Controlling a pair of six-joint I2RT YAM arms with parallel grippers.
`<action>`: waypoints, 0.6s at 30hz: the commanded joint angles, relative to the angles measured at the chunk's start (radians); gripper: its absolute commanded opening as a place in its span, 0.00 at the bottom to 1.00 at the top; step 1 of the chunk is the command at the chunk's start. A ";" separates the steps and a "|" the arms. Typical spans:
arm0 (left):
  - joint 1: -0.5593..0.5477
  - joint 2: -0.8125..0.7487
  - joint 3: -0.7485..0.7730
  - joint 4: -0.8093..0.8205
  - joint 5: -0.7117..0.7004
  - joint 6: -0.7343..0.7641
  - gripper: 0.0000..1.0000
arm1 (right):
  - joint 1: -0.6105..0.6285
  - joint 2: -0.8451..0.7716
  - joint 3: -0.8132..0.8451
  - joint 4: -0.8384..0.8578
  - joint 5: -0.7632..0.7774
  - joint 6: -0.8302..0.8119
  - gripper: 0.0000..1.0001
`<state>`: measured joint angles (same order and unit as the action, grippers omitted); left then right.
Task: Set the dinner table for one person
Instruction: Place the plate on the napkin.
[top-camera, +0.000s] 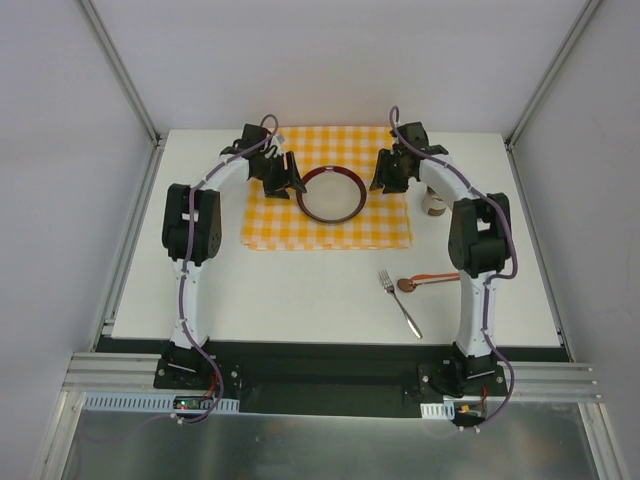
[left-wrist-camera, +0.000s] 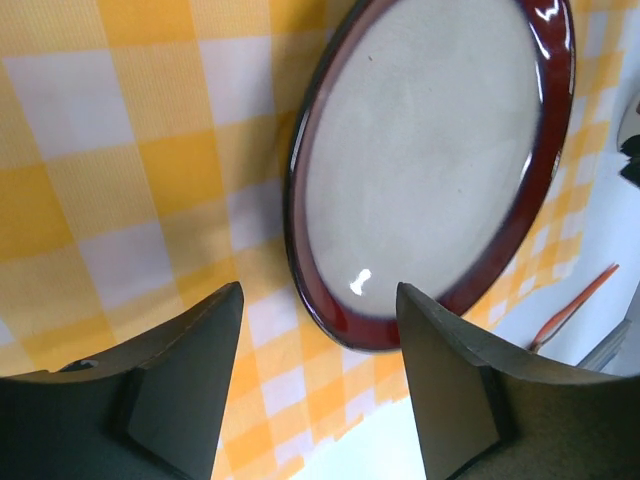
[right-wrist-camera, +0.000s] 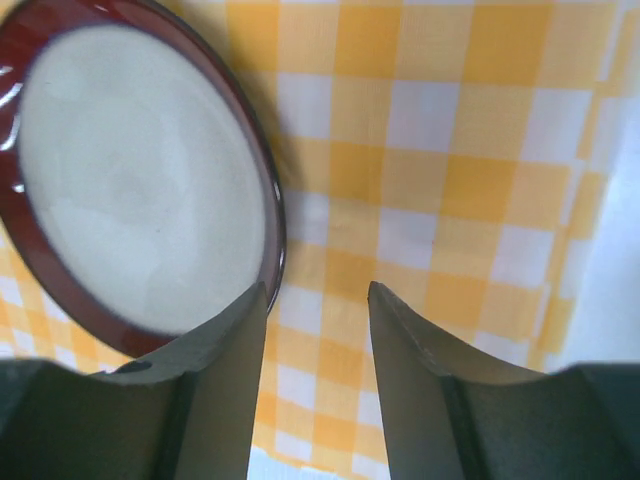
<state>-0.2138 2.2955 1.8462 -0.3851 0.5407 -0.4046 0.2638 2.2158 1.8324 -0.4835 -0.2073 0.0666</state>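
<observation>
- Dinner table (top-camera: 300, 300): white top, spread ahead of both arm bases.
- Checked cloth (top-camera: 262, 222): far middle, serving as place mat.
- Plate (top-camera: 332, 195): red-rimmed, centred on cloth, apparently anchoring the setting.
- Left gripper (left-wrist-camera: 318, 290): jaws apart, empty, at plate's left rim.
- Right gripper (right-wrist-camera: 317, 285): jaws apart, empty, over cloth beside plate.
- Fork (top-camera: 400, 305), spoon (top-camera: 430, 279): on bare table near the right arm, not yet laid.

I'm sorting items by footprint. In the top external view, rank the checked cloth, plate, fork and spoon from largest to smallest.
1. checked cloth
2. plate
3. fork and spoon: not ranked. The fork looks longer, but the right arm hides the end of the spoon's handle.
</observation>
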 joint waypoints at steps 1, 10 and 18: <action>0.013 -0.151 -0.048 -0.001 -0.013 0.032 0.62 | -0.005 -0.165 -0.056 0.003 0.048 -0.025 0.39; 0.013 -0.192 -0.142 -0.001 -0.033 0.047 0.00 | -0.005 -0.192 -0.191 0.040 0.035 -0.001 0.01; 0.014 -0.143 -0.165 -0.001 -0.074 0.047 0.00 | -0.008 -0.154 -0.208 0.062 0.036 0.004 0.01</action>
<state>-0.2138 2.1410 1.6859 -0.3855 0.4953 -0.3759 0.2630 2.0563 1.6108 -0.4515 -0.1749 0.0605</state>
